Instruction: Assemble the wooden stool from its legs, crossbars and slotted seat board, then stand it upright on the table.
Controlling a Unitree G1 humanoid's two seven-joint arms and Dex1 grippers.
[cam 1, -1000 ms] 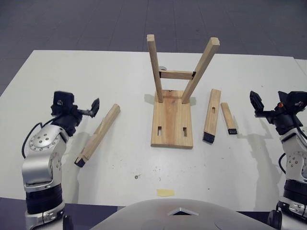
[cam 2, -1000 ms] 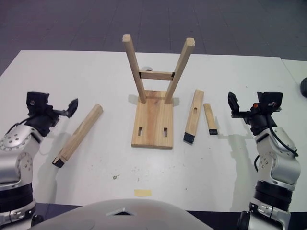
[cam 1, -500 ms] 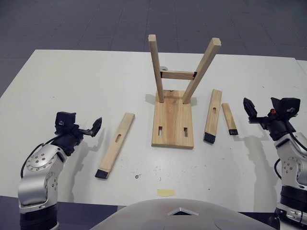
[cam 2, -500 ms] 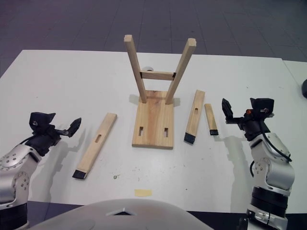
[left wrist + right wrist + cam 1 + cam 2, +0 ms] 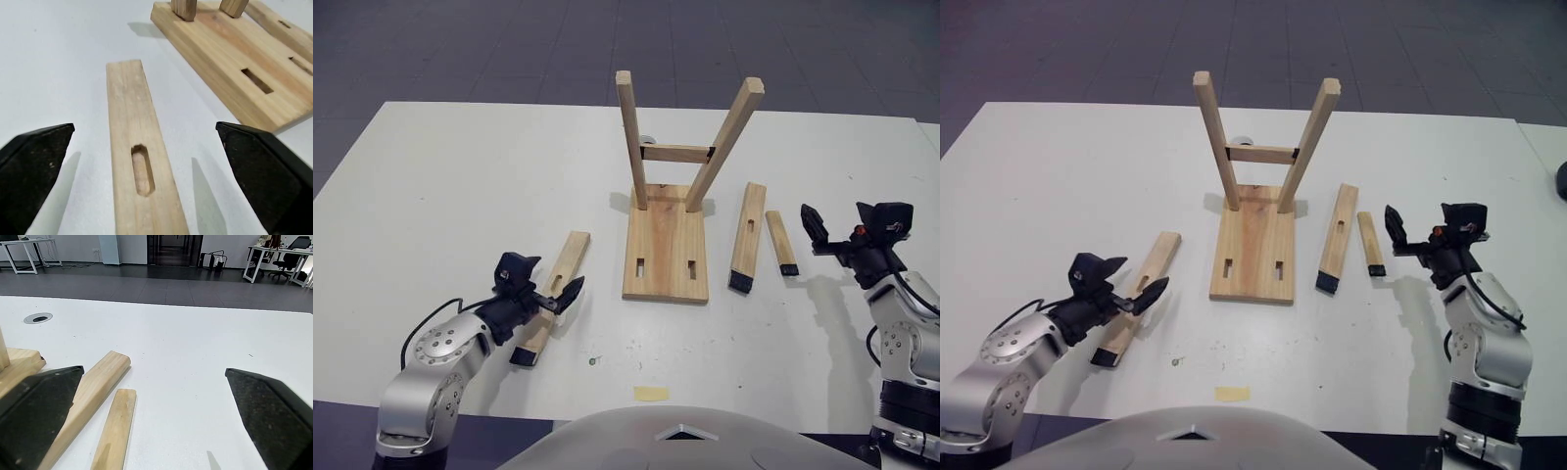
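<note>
White and broad, the counter (image 5: 431, 176) carries a half-built stool, with dark floor tiles beyond its far edge. I take the pale rectangular wooden seat board (image 5: 666, 250) as the middle of the dial, twelve pointing away from the robot. It lies flat, so that legs can be pushed down into it.

At its 12 o'clock end two square wooden legs stand in their slots, the left upright leg (image 5: 630, 137) and the right upright leg (image 5: 726, 139). They lean slightly apart, and a short wooden crossbar (image 5: 675, 153) is pinned between them. The pair of narrow slots (image 5: 639, 264) at the 6 o'clock end is empty, so I judge the job about half done.

At 8 o'clock lies a loose wooden leg with a dark cap (image 5: 553, 294) on its near end. Its oval mortise faces up. The left pincer (image 5: 145, 126) is spread wide and straddles this leg, one black finger on each side with bare counter between finger and wood. It looks lined up to close on the leg, though it grips nothing yet.

At 3 o'clock, just beside the board, lies a second dark-capped loose wooden leg (image 5: 747, 235). A small loose wooden crossbar (image 5: 780, 241) lies alongside it, farther out. The right pincer (image 5: 154, 370) hangs near them, farther out again at 3 o'clock. It is also wide open and empty, and it faces those two pieces, probably ready to take one.

A scrap of yellow tape (image 5: 651, 394) sits at 6 o'clock.
</note>
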